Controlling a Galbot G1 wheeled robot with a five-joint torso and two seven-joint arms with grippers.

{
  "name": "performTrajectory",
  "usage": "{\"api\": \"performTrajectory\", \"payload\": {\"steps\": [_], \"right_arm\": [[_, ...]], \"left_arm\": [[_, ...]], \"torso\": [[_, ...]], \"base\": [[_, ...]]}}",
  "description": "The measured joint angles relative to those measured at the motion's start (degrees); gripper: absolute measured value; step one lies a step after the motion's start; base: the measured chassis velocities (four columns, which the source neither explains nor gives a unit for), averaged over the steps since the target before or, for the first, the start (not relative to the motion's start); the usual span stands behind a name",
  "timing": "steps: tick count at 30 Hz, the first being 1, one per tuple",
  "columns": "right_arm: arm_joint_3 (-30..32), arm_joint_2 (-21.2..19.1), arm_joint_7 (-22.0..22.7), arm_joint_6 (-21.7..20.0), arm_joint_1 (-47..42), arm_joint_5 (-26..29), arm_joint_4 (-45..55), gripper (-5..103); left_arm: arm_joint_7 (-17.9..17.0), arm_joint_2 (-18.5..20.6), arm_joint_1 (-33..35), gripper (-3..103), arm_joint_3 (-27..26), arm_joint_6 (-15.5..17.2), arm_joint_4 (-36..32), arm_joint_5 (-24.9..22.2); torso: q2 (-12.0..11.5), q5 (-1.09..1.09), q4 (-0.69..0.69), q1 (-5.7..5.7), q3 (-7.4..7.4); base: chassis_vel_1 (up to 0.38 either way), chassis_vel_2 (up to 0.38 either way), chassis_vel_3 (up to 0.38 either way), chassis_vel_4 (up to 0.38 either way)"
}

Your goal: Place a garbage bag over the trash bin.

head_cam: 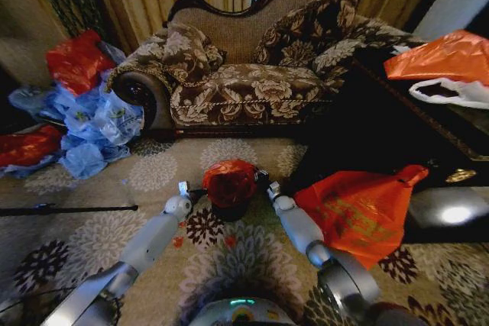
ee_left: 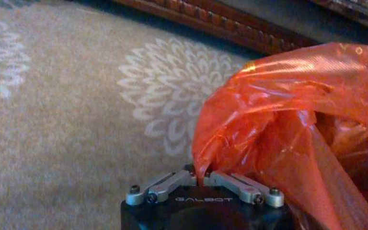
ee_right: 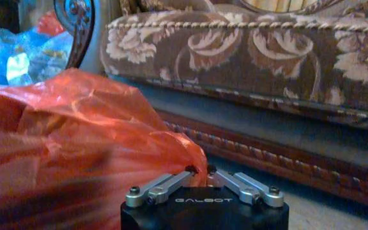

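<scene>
Garbage bag (head_cam: 229, 181) is sitting bunched on top of the trash bin (head_cam: 229, 210), on the patterned carpet (head_cam: 145, 169) in front of the brocade sofa (head_cam: 252, 89), and I am holding it from both sides. My left gripper (head_cam: 186, 188) is pinching the bag's edge on the bin's left; in the left wrist view its jaws are clenched together on a gathered fold of the orange-red film (ee_left: 280, 129), which is rising up and to the right from the jaw tips. My right gripper (head_cam: 269, 186) is doing the same on the bin's right, jaws clenched on a fold (ee_right: 88, 143) just beside the tips.

What matters for the coming move, as I judge it, is that the bag is lying directly between my two jaws, with the bin's round rim underneath it and centred between them. Neither arm is nearer; they are mirrored across the bin. The bag's mouth is running side to side from one grip to the other, while the bin's axis is standing upright below. The film is still heaped above the rim rather than drawn down the black wall, so I am reading the cover as started but not seated. The bigger orange bundle (head_cam: 359, 211) is lying near my right forearm, apart from the bin.
</scene>
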Motion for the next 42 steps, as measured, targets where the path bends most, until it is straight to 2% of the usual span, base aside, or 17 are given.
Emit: {"api": "performTrajectory", "payload": {"steps": [9,17,33,42], "right_arm": [[0.02,0.59,-0.96,-4.53,0.9,-0.69,-1.98,0],[-0.16,0.72,-2.1,-5.82,-0.59,-0.8,-2.26,0],[-0.62,0.74,-4.59,-3.83,-4.9,-2.27,-0.83,0],[-0.75,-1.51,-4.96,-2.6,-8.67,-2.41,3.26,0]], "left_arm": [[0.0,-3.43,-2.96,0,0.11,-0.22,5.14,0.79],[0.89,-4.59,-2.67,0,0.66,-0.24,7.93,2.66],[2.44,0.44,2.08,0,1.59,-0.07,3.52,2.67],[3.39,3.11,3.53,0,2.04,-0.04,1.52,2.53]], "torso": [[0.0,0.01,0.0,0.0,0.0],[0.0,0.01,0.0,0.0,0.0],[0.0,-0.01,-0.01,0.0,-0.01],[0.0,0.0,-0.01,0.0,-0.01]], "base": [[0.0,0.0,0.0,0.0],[0.0,0.0,0.0,0.0],[0.0,0.0,0.0,0.0],[0.0,0.0,0.0,0.0]]}}
